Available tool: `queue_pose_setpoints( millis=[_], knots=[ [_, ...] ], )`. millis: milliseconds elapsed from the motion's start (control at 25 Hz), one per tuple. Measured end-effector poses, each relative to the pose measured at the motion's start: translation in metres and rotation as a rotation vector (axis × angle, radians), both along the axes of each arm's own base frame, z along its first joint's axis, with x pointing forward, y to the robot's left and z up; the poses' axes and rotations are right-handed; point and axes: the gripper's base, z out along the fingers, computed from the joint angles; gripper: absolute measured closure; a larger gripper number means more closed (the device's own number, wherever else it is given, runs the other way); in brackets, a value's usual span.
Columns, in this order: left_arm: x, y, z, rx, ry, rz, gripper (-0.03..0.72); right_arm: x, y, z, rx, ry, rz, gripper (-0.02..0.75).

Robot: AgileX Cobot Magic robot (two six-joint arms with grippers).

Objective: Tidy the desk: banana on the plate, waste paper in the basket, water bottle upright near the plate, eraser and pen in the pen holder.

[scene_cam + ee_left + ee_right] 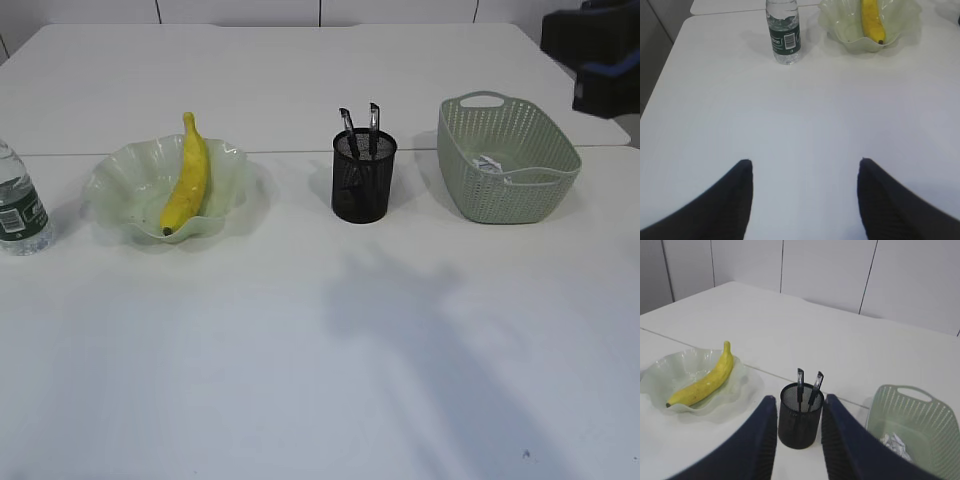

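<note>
Banana [187,180] lies on plate [128,180].

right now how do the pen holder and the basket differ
The pen holder is black, round, tall and narrow; the basket is pale green, oblong, wide and has handles. The holder stands two pens upright; the basket holds crumpled paper. Both are perforated and upright.

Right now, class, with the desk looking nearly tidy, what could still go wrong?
1. The water bottle stands upright; a nudge might tip it over.
2. The right gripper, open, hangs high, away from the pen holder; moving in low could topple it and its pens.
</note>
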Motion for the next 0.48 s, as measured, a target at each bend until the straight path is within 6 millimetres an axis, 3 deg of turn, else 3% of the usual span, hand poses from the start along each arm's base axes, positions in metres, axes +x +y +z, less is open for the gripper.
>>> queue_pose_setpoints(
  millis=[480],
  knots=[
    [0.000,0.000,0.000,-0.004,0.001,0.002,0.228,-0.014,-0.005,-0.031,0.017,0.115,-0.012,0.505]
  ],
)
